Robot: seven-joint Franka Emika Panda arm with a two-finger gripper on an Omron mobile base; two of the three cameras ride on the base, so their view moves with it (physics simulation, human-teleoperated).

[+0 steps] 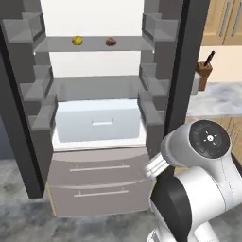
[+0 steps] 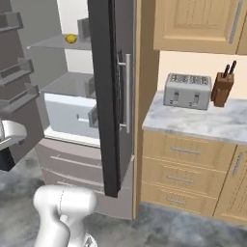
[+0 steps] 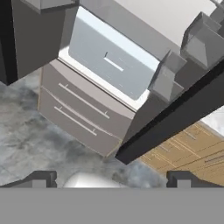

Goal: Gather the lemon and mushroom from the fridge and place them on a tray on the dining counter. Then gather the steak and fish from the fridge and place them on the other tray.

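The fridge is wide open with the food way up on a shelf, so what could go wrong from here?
The lemon is small and round; it could roll off the shelf if nudged. The brown item beside it could get knocked. The open door stands close to the arm, which could bump it while reaching up.

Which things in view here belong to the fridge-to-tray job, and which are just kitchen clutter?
Job:
- fridge, doors open
- lemon, on an upper shelf
- small reddish-brown item beside it, possibly the mushroom or steak; too small to tell
- gripper, open, holding nothing

Lying about:
- toaster
- knife block
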